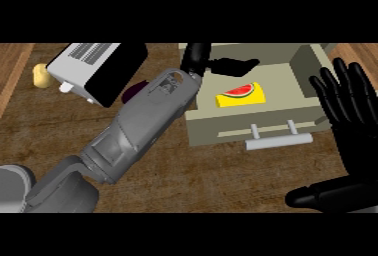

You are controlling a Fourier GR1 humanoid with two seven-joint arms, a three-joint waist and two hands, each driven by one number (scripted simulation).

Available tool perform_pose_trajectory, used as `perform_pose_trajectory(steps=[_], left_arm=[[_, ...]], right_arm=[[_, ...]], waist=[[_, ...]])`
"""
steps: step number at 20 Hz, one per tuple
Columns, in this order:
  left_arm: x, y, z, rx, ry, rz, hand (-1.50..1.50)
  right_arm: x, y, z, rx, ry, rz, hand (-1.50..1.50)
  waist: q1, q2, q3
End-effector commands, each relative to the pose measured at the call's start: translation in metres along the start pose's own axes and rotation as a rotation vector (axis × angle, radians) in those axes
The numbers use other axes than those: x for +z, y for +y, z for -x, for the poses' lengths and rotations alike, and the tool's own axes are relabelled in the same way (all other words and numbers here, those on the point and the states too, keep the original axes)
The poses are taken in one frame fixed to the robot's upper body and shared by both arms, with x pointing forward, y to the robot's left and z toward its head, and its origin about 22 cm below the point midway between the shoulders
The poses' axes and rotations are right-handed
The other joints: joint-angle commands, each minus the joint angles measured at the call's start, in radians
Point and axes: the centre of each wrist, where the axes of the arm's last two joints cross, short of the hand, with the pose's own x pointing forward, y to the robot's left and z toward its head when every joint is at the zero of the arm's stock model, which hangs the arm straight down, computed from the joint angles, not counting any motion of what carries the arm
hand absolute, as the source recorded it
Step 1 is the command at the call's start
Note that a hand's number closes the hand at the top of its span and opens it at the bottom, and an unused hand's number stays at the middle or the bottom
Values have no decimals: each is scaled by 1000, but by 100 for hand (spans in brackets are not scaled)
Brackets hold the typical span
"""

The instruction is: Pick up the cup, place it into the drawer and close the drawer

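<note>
A yellow cup [240, 95] with a watermelon picture lies inside the open beige drawer [284, 80], near its front wall. My left forearm reaches up from the lower left, and my left hand [221, 63] hovers over the drawer's back left part, just behind the cup and apart from it, fingers stretched out to the right and holding nothing. At the view's right edge my right hand [341, 105] rests open, fingers pointing up, beside the drawer's right side. The drawer's grey bar handle [277, 142] sticks out toward me.
A white and black toaster [92, 70] stands at the back left of the wooden counter [221, 175]. A yellowish potato-like item [40, 76] lies left of it. A dark purple object [133, 92] is mostly hidden behind my left forearm.
</note>
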Motion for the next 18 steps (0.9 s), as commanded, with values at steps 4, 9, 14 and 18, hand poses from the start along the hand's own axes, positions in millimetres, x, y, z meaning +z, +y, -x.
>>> perform_pose_trajectory(steps=[4,9,14,18], left_arm=[[-5,-6,-21,181,-87,21,-150],[-2,-1,-16,295,-131,-7,-150],[8,4,-6,343,-91,-46,-150],[8,26,-23,380,-102,-81,-150]], right_arm=[[9,3,5,-77,-1,0,-150],[16,-16,5,-66,27,-18,-150],[11,-16,-14,-1,17,-66,150],[30,-28,-19,190,74,-184,150]], waist=[[32,-9,0],[68,-16,-1],[109,-26,-2],[133,-38,-2]])
